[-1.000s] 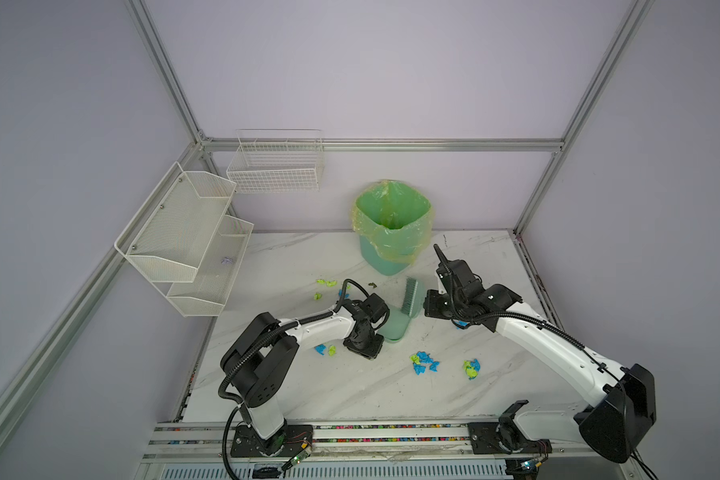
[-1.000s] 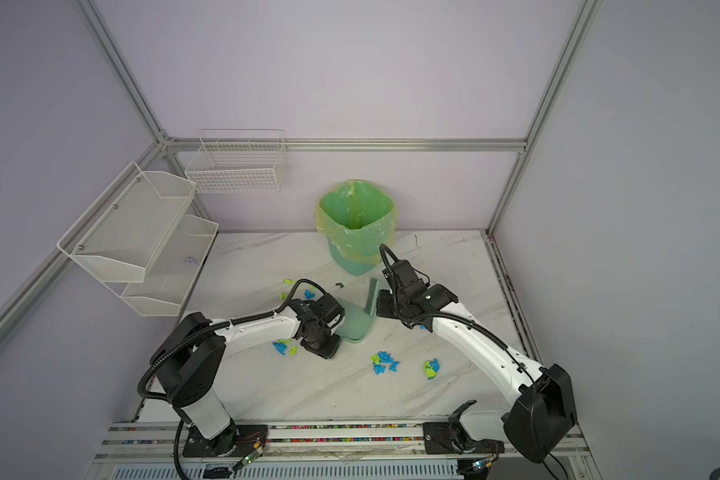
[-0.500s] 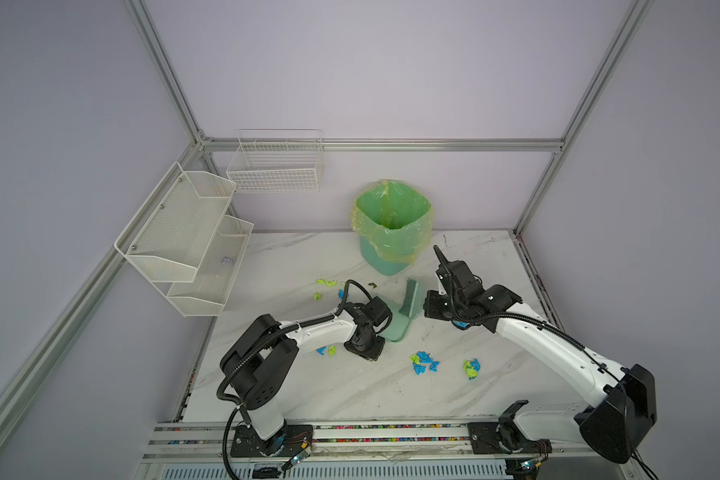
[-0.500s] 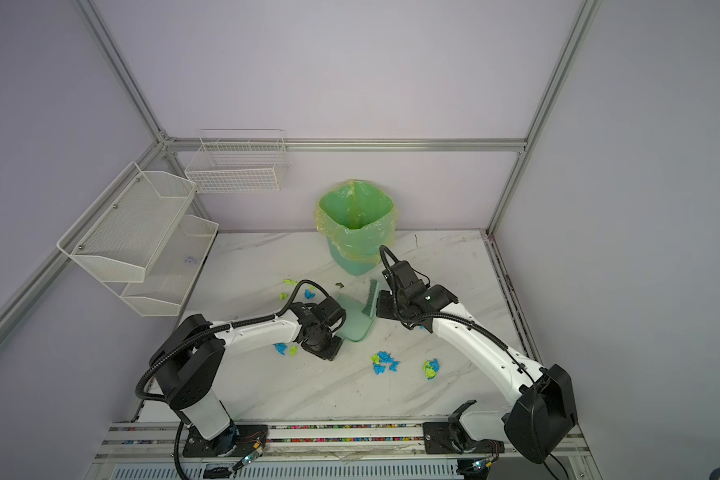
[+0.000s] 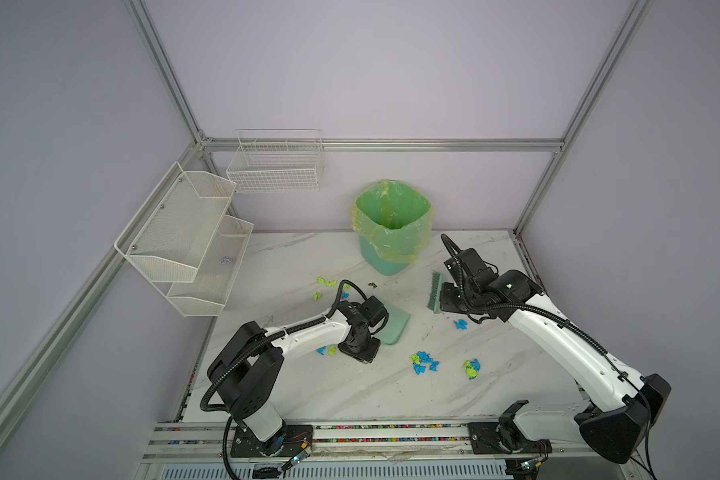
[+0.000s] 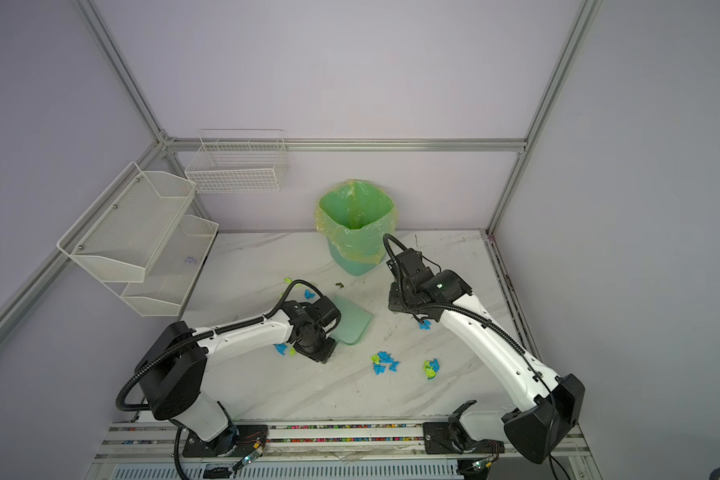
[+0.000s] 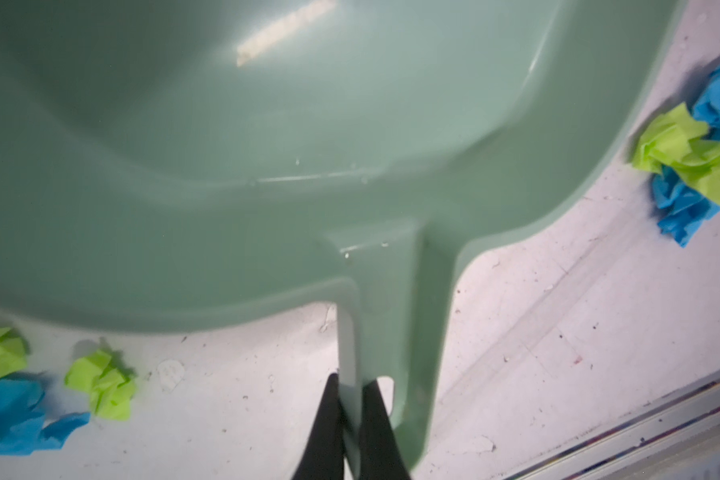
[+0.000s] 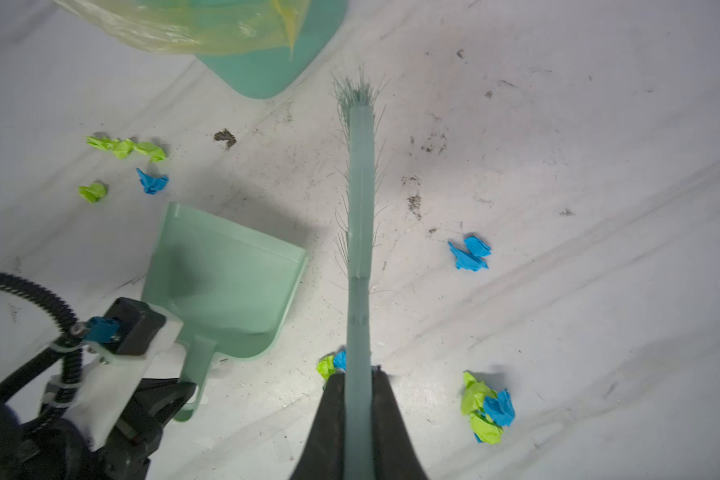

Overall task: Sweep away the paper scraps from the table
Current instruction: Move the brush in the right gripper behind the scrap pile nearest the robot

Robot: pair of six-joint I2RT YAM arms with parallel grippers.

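My left gripper [image 7: 352,382] is shut on the handle of the pale green dustpan [image 5: 393,326], which rests on the table [image 5: 350,390]. My right gripper [image 8: 358,374] is shut on the handle of a green brush [image 8: 360,187], held just right of the pan [image 8: 225,274]. Blue and yellow-green paper scraps lie in front of the pan [image 5: 422,363], further right [image 5: 470,368], under the right arm [image 5: 459,324], behind the left arm [image 5: 327,282] and beside the left gripper [image 5: 327,351]. In the left wrist view, scraps [image 7: 699,162] lie on both sides of the pan.
A green bin [image 5: 391,224] with a yellow liner stands at the back of the table, just behind the brush. White wire shelves [image 5: 192,241] hang on the left wall. A dark speck [image 8: 225,138] lies near the bin. An aluminium rail [image 5: 391,428] runs along the front edge.
My left gripper's jaws have closed onto the dustpan handle. The brush head has shifted a little to the right, away from the pan.
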